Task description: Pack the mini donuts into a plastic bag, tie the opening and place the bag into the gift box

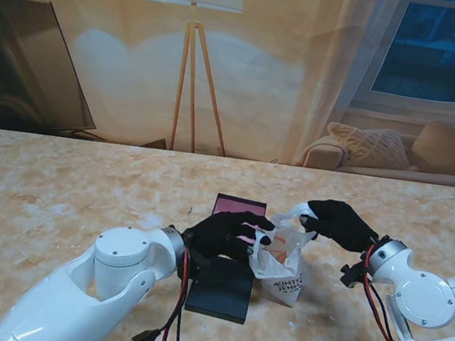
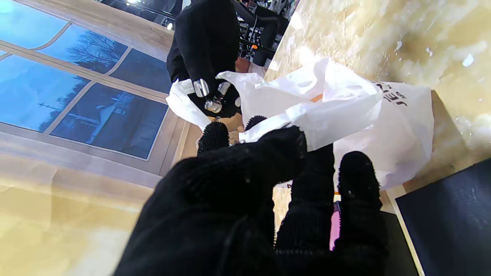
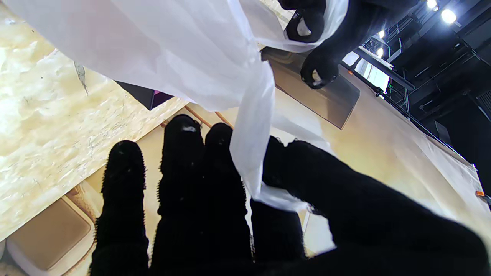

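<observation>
Both the left hand (image 1: 227, 232) and right hand (image 1: 339, 223) are pinching handles of the plastic bag (image 1: 280, 264), which is looking light, limp and slippery, best gripped at the handle strips toward twelve o'clock

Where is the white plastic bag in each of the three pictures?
Stand view: the white plastic bag sits mid-table between both hands, right of the dark gift box.
Left wrist view: it fills the middle, one handle pinched by the left hand.
Right wrist view: it spreads across the upper part, a strip running down into the right hand.
Shared landmark: the gift box's dark corner shows in all three.
</observation>
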`<state>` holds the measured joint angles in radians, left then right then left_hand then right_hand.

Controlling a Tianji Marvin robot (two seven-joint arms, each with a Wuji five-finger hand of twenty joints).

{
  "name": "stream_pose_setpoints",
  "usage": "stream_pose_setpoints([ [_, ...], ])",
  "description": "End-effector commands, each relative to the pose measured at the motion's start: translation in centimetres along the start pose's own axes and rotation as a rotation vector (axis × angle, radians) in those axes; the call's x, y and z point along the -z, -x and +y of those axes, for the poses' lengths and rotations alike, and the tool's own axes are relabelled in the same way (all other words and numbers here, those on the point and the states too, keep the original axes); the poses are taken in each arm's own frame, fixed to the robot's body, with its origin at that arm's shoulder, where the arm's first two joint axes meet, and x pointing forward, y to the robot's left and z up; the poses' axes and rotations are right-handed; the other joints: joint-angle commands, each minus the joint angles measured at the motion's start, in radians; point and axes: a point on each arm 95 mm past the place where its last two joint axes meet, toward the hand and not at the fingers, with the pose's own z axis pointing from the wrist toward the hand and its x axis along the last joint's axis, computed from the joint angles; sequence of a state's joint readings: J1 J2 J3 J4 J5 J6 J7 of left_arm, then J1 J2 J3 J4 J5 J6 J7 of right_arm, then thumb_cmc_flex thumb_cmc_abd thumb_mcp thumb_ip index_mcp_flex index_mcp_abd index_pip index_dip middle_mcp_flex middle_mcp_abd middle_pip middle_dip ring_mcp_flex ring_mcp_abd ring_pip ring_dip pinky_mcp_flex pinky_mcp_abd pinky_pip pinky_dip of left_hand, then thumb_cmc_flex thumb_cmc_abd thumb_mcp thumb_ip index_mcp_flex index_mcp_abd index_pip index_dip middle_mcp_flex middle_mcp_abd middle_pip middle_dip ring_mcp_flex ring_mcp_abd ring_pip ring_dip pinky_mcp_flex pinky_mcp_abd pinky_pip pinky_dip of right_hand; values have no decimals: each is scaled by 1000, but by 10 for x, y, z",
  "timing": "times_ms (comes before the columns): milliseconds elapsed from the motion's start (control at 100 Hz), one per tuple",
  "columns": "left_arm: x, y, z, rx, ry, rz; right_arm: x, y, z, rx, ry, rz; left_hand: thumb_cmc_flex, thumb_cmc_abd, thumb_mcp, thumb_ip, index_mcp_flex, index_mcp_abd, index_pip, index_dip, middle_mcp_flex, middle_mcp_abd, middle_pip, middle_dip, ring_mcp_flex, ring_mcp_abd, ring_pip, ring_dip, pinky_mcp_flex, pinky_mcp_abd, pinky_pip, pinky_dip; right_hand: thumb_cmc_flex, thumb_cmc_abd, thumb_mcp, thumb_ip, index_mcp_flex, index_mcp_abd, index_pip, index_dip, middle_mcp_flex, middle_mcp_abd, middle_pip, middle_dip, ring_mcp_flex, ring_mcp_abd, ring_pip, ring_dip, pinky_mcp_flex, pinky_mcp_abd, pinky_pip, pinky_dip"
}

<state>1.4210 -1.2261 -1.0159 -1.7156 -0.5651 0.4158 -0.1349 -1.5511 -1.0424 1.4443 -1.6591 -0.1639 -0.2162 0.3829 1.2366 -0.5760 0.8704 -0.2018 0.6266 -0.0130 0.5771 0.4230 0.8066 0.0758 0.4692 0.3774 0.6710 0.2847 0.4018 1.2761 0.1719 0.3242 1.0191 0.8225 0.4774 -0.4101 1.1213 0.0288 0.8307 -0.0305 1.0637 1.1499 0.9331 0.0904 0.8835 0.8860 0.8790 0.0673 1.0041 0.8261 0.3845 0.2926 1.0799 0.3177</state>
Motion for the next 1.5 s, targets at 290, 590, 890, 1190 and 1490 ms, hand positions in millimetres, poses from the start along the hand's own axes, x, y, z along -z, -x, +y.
stream_pose_setpoints([
  [290, 3, -13, -1, 77, 89, -13, -10, 6, -11, 89, -29, -17, 33, 4, -24, 0, -7, -31, -59, -65, 1, -28, -45, -17, 60, -16, -51, -35, 5, -1, -5, -12, 100, 87, 18, 6, -33, -155, 2, -6, -42, -24, 12, 13, -20, -37, 39, 23, -7, -5, 15, 37],
  [590, 7, -16, -5, 42, 98, -63, -9, 6, -10, 98, -5, -10, -292, 252, -212, 108, -45, 69, -224, -81, -192, 145, -125, -36, -109, 59, 186, -344, -28, 12, 12, 72, 171, 138, -47, 7, -76, -183, -33, -9, -37, -35, 12, 3, 9, -67, 34, 13, 22, -16, 25, 46],
  [890, 6, -23, -8, -291, 107, -26, -15, 2, -7, 17, 44, 0, -304, 287, -290, 116, -3, 121, -258, -42, -199, 204, -88, 45, -64, 72, 322, -267, 22, 3, 107, 119, 300, 158, -49, 85, -54, -251, 32, 66, 60, -104, 85, -13, 126, -115, 87, 8, 118, -37, 62, 53],
  [1190, 11, -34, -16, -619, 84, 59, -17, 1, -4, 18, 8, 5, -412, 273, -325, 109, -26, 116, -282, -22, -326, 238, -102, 112, -113, 30, 398, -196, 12, -25, 116, 105, 319, 196, -69, 139, -37, -283, 113, 141, 68, -105, 194, 73, 135, -125, 224, 90, 118, -30, 75, 55],
  [1490, 9, -34, -20, -834, 68, 87, -16, 0, -2, 21, -2, 22, -471, 376, -529, 117, -142, 79, -353, -40, -480, 259, -247, 50, -241, 51, 236, -285, -49, -21, 34, 81, 319, 179, -36, 178, 7, -304, 142, 157, 108, -117, 226, 97, 166, -129, 261, 120, 139, -30, 79, 59],
])
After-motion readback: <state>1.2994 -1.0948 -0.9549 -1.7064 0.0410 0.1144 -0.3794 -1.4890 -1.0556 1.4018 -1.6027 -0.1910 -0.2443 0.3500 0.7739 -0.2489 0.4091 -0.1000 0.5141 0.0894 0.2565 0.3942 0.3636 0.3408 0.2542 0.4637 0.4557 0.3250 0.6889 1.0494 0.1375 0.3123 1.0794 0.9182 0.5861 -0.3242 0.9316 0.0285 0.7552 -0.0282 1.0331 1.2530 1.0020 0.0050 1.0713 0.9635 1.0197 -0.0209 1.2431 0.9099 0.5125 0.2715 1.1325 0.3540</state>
